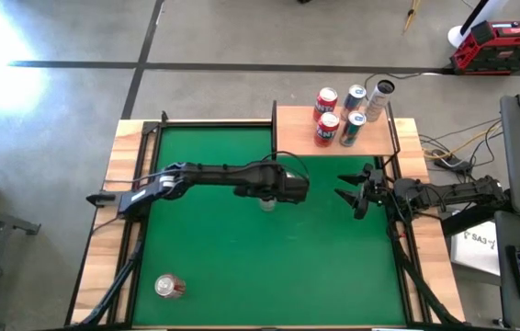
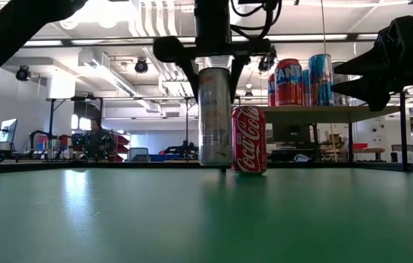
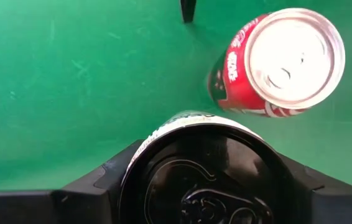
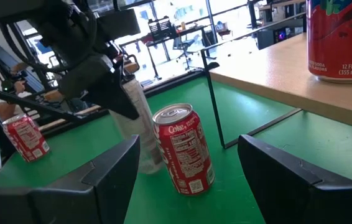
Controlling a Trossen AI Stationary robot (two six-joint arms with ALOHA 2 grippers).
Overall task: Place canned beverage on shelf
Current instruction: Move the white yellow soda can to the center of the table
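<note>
My left gripper (image 2: 214, 69) is pinching a tall silver can (image 2: 214, 117) by its upper part, fingers clamped on either side, the can upright with its base at or barely off the green table (image 1: 242, 267). A red cola can (image 2: 249, 139) is standing just beside it, and I'm judging that a sideways swing could knock it over. The shelf (image 1: 333, 138) is sitting at the far edge, already carrying several cans (image 1: 341, 115), so a low approach risks clipping its frame or toppling those. My right gripper (image 1: 356, 192) is waiting near the shelf with fingers spread, empty. Another red can (image 1: 170, 286) is standing at the near edge.
</note>
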